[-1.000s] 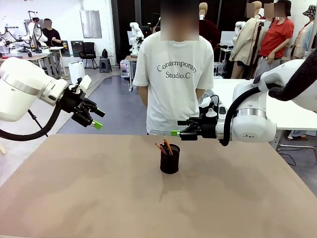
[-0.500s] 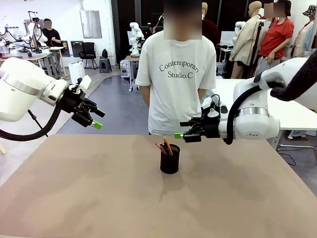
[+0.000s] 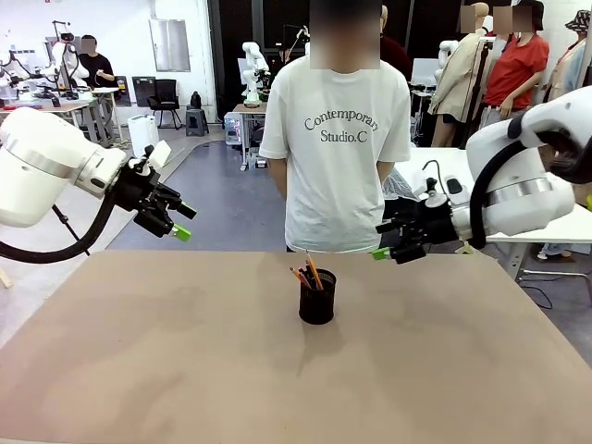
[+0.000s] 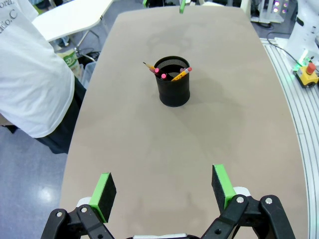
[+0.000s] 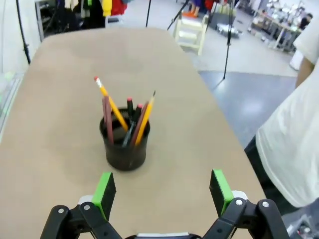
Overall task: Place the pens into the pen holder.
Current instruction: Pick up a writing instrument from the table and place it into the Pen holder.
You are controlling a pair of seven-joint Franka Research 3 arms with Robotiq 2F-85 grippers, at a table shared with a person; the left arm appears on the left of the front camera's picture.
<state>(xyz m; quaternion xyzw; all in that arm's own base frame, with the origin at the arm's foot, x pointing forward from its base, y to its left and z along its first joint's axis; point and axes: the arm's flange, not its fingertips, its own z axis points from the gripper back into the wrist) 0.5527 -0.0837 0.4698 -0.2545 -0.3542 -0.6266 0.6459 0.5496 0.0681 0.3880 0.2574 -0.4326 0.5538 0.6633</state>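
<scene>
The pens [image 5: 124, 117] stand inside the pen holder [image 3: 317, 298] mid-counter [image 3: 185, 370]. Left gripper [image 4: 163, 187] and right gripper [image 5: 163, 193] hover with fingers spread, empty. Placing looks finished; next, likely only pulling clear.

arms [image 3: 46, 166]: white, glossy | cables: black | jaws: black, green pads | person [image 3: 335, 139]: white printed T-shirt

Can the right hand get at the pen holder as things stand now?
Probably yes. The right hand hangs open, up and to one side of the pen holder, and the table around it looks bare, with nothing between them.
</scene>
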